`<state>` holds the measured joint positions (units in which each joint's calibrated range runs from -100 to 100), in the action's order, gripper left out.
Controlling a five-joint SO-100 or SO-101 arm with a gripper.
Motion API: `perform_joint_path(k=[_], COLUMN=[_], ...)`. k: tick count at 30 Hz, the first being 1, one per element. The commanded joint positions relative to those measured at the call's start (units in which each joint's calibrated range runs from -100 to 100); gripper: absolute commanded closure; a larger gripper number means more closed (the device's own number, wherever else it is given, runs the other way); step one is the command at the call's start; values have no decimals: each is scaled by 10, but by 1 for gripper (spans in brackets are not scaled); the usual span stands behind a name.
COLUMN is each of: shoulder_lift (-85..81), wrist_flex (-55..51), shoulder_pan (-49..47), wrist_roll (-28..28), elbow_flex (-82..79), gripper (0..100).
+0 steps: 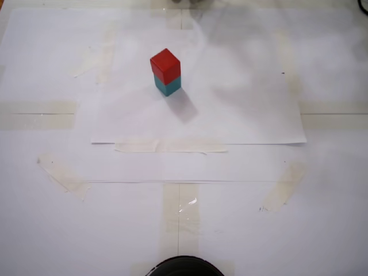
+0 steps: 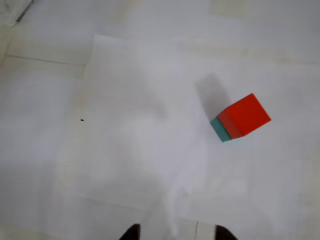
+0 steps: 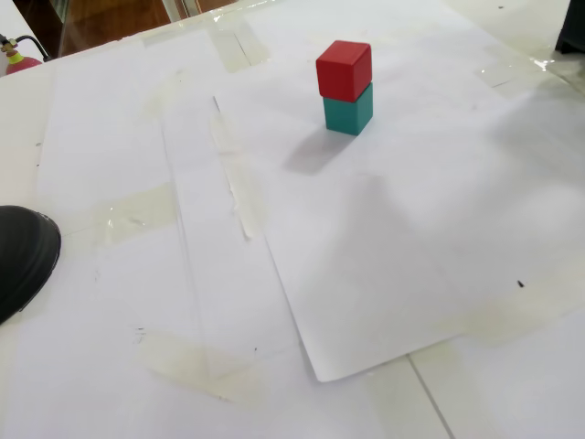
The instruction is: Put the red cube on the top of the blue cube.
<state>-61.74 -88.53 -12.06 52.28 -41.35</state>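
The red cube sits squarely on top of the blue cube, which is teal and rests on a white sheet of paper. Both fixed views show the stack standing alone, with the red cube over the blue cube and nothing touching either. In the wrist view the red cube covers most of the blue cube, off to the right. My gripper shows only as two dark fingertips at the bottom edge, set wide apart and open with nothing between them, well away from the stack.
White paper sheets are taped down over the table with strips of masking tape. A black rounded object sits at the near edge, seen also as the black rounded object at the left. A dark shape is at the top right.
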Motion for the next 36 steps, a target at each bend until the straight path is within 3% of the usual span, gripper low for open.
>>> perform_joint_path(k=[1, 3, 36], shoulder_lift=[-47, -43, 13], wrist_flex=[-32, -28, -46], shoulder_pan=[-7, -19, 3], wrist_roll=[12, 15, -5], elbow_flex=[2, 4, 20], gripper=[92, 100, 100])
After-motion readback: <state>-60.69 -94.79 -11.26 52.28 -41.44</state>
